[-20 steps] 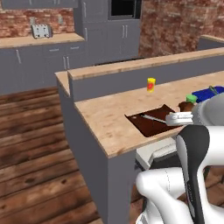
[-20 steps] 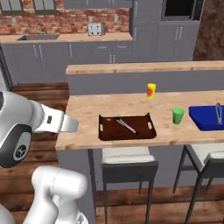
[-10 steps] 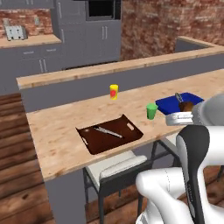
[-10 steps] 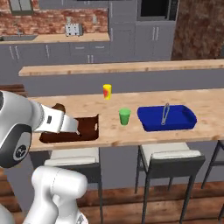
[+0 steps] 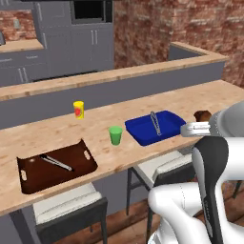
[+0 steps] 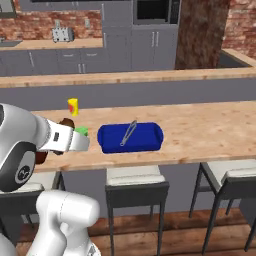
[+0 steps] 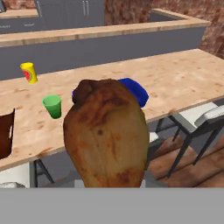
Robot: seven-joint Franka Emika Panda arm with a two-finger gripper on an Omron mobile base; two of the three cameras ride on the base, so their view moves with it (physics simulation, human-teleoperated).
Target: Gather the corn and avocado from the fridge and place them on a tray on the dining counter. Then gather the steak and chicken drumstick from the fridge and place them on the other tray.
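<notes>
Dining counter [image 5: 57,131]: a long light-wood top with a raised grey back ledge capped in the same wood. Brick wall and grey cabinets stood behind it, and stools [image 6: 136,185] with pale cushions were tucked under its near edge.

On the counter, from the left base view:
- A brown tray [image 5: 28,178] at the left, near the front edge, with cut-out handles and metal tongs [image 5: 56,162] lying across its floor.
- A yellow cup [image 5: 78,109] further back, standing upright and apart from the rest.
- A green cup [image 5: 115,135] upright between the brown tray and the blue tray, just beside the blue one.
- A blue tray [image 5: 167,126] to the right of the green cup, with a second pair of tongs [image 5: 153,123] lying in it.

In the right base view the blue tray [image 6: 150,137] sat mid-counter, and the arm's forearm hid part of the green cup [image 6: 81,131].

Chicken drumstick [image 7: 105,135]: it hung held in the gripper [image 5: 202,121], off the counter's front edge and above the stool and floor line. In the hand view it was a bulky, lumpy, golden-brown roasted piece with darker mottling, narrower at the far end. It blocked most of the blue tray [image 7: 135,92] behind it. From the left base view only a dark brown end showed beyond the wrist. In the right base view it showed as brown patches [image 6: 64,122] at the hand.

Fingers: closed narrow on the drumstick. The tips themselves were hidden by the meat.
</notes>
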